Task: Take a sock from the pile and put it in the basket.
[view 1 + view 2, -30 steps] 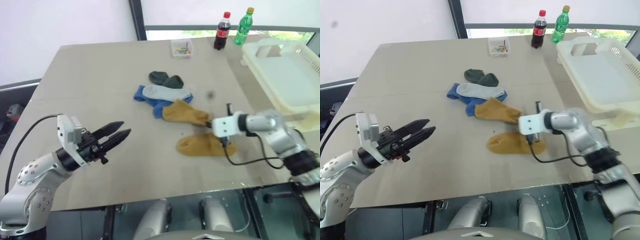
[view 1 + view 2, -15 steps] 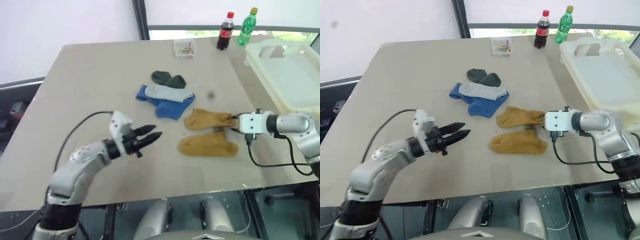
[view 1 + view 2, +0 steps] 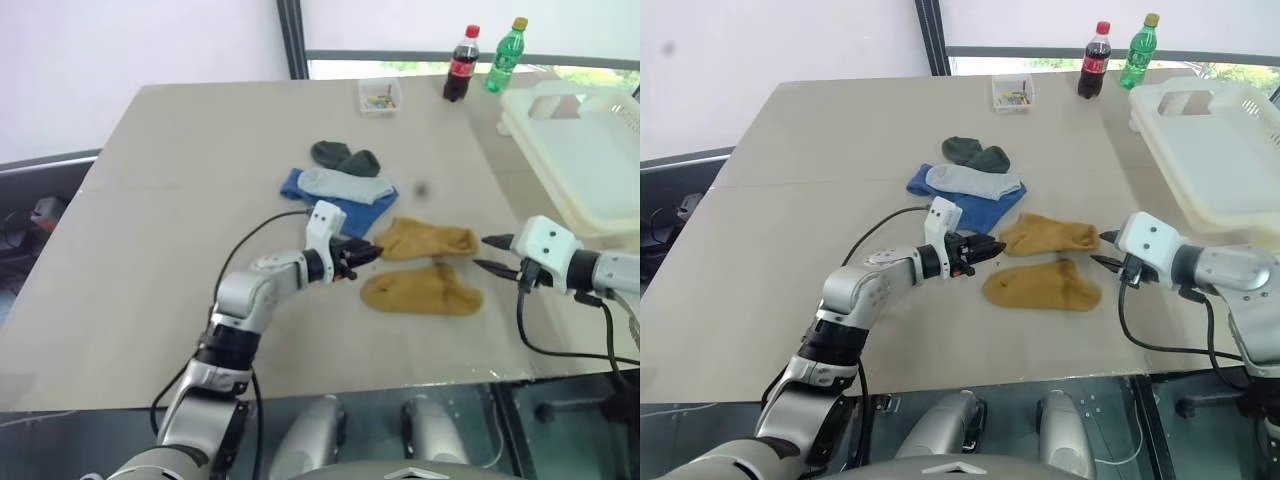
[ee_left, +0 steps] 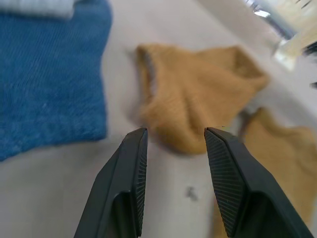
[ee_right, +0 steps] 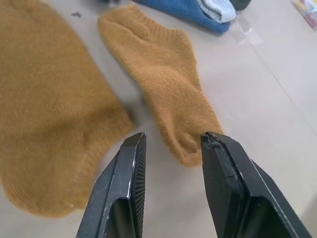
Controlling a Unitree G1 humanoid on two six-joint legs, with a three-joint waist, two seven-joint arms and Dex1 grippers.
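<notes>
The left gripper is closing in on a mustard-yellow sock, while the right has let go of its right end and backed off. The left gripper points rightward at its left end with jaws released, nothing between them (its wrist view shows the two black fingers framing the sock's rounded end with bare tabletop under them). The right gripper sits just off the sock's right end, jaws parted and empty too, its fingers straddling that narrow end without touching it. A second mustard-yellow sock lies flat just nearer, almost parallel to the first. The rest of the pile sits farther back and to the left: a blue sock with a pale grey sock lying over it, and a dark green pair touching behind those. The basket, cream-white with a cut-out handle, rests on the tabletop's far right edge, well apart from the socks and with no sock showing in it. At the far edge stand a small clear box, a cola bottle and a green bottle.
</notes>
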